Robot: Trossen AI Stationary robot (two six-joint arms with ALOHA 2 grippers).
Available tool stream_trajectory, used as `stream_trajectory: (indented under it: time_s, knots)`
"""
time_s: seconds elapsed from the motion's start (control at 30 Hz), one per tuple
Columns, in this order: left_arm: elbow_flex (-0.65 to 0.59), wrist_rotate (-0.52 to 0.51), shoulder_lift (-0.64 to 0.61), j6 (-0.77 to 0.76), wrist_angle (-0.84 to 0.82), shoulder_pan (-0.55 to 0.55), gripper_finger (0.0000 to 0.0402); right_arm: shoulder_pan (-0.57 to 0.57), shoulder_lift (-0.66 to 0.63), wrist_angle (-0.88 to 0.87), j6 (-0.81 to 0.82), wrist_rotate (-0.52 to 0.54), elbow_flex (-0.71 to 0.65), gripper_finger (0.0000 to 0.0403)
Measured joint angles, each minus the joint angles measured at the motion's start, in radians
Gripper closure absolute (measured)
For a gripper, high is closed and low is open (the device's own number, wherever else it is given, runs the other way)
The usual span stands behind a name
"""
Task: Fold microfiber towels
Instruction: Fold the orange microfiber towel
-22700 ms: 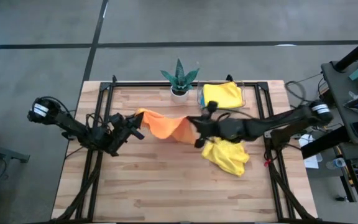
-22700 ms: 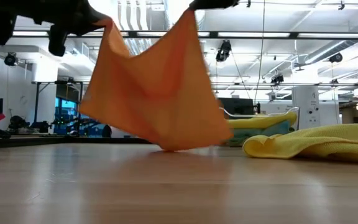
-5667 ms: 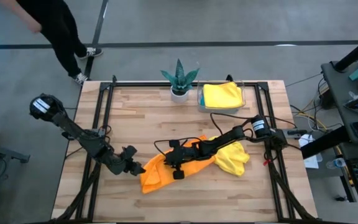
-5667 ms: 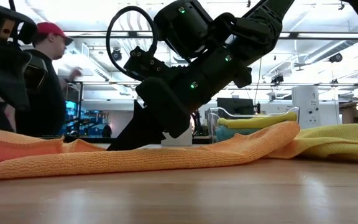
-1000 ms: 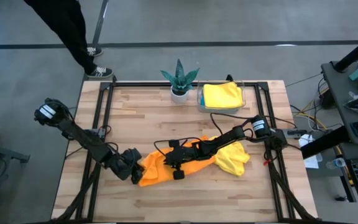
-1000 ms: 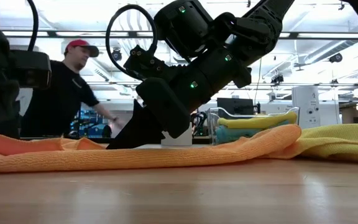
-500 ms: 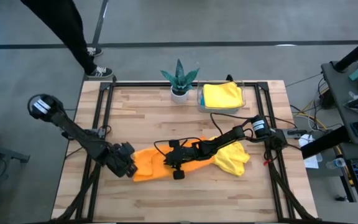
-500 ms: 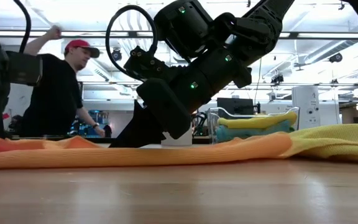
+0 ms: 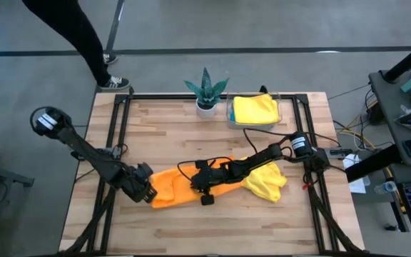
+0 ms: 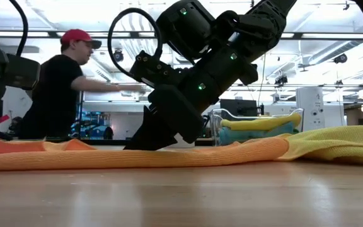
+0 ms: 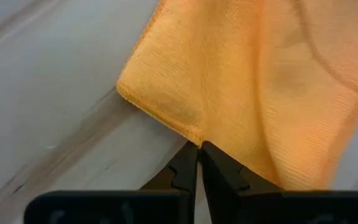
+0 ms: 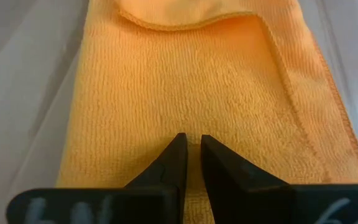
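Lying lengthwise left to right, your orange towel (image 9: 173, 187) now looks flatter than a second ago; left gripper (image 9: 146, 191) pinches its corner, right gripper (image 9: 197, 187) presses nearly closed.

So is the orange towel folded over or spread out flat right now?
Folded. The orange towel lies as a narrow strip on the table, and the right wrist view shows one hemmed edge lapped over the layer below.

Overhead, table-level and both close wrist cameras share the orange towel (image 9: 173, 188).
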Motion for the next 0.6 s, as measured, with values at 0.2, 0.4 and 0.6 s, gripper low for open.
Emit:
stream_trajectory:
  time_s: [0.2,0.4,0.6]
  knots:
    - [0.000,0.001,-0.044,0.000,-0.007,0.000,0.0345,0.002,-0.004,0.022,0.004,0.000,-0.002,0.0360]
    - [0.000,0.005,-0.121,0.003,-0.008,0.000,0.0299,0.002,-0.040,0.007,-0.006,0.001,-0.003,0.0360]
    - [0.013,0.001,-0.204,0.024,-0.007,0.000,0.0290,0.002,-0.061,-0.001,-0.039,0.001,-0.003,0.0360]
